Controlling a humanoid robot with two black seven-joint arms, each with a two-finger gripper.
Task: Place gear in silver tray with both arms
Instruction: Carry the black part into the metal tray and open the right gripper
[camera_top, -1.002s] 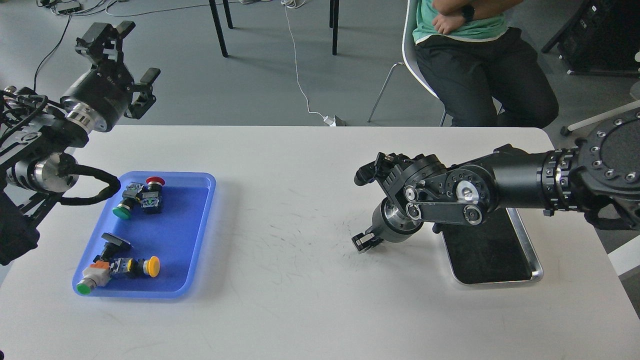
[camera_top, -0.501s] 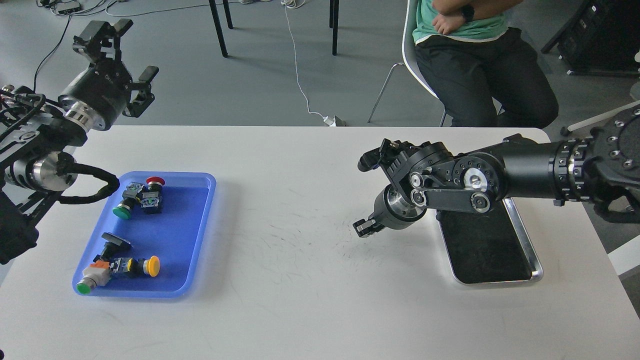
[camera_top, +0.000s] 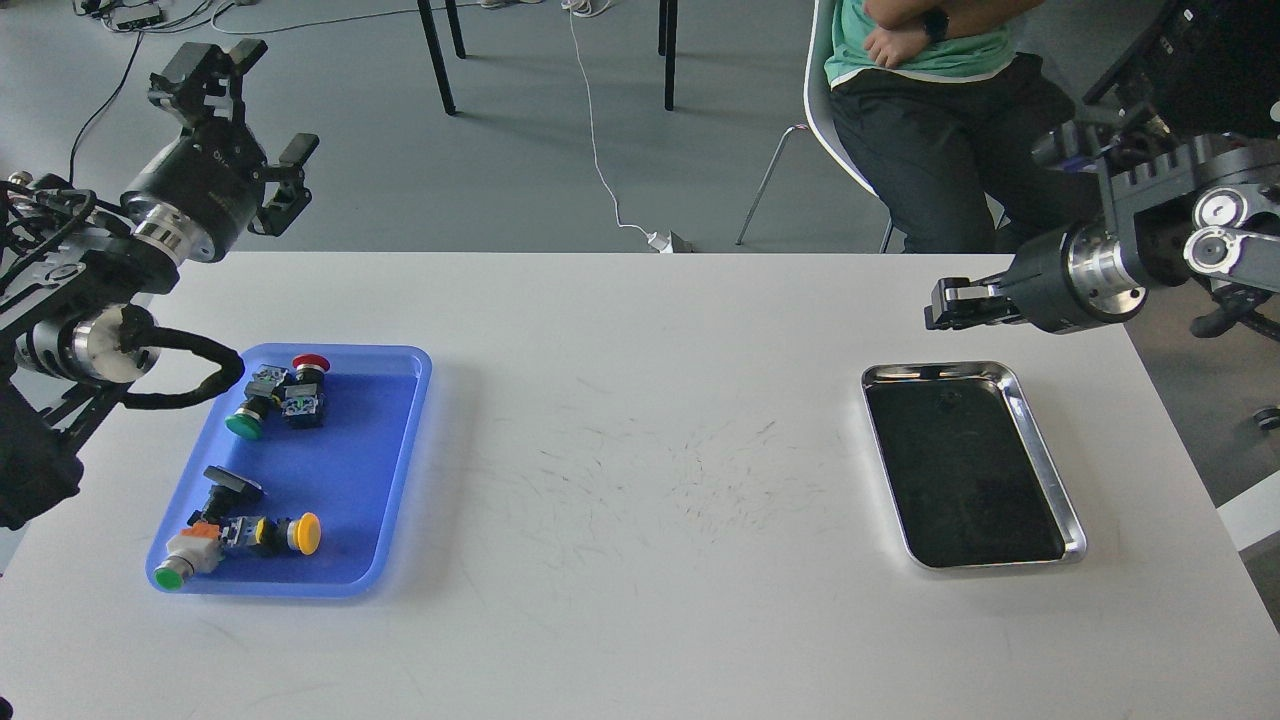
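Observation:
The gear, several push-button switch parts with red, green and yellow caps, lies in the blue plastic tray at the left. The silver tray sits at the right with a bare dark bottom. My left gripper hangs open and holds nothing, above the table's far left corner, behind the blue tray. My right gripper hovers just beyond the silver tray's far edge and points left. Its fingers are shut together.
A seated person is behind the table's far right edge, close to my right arm. Chair and table legs and a white cable are on the floor beyond. Scuffed white tabletop spans between the two trays.
My right arm has swung up and back from the table's middle to the far right, uncovering the silver tray. My left arm has hardly moved.

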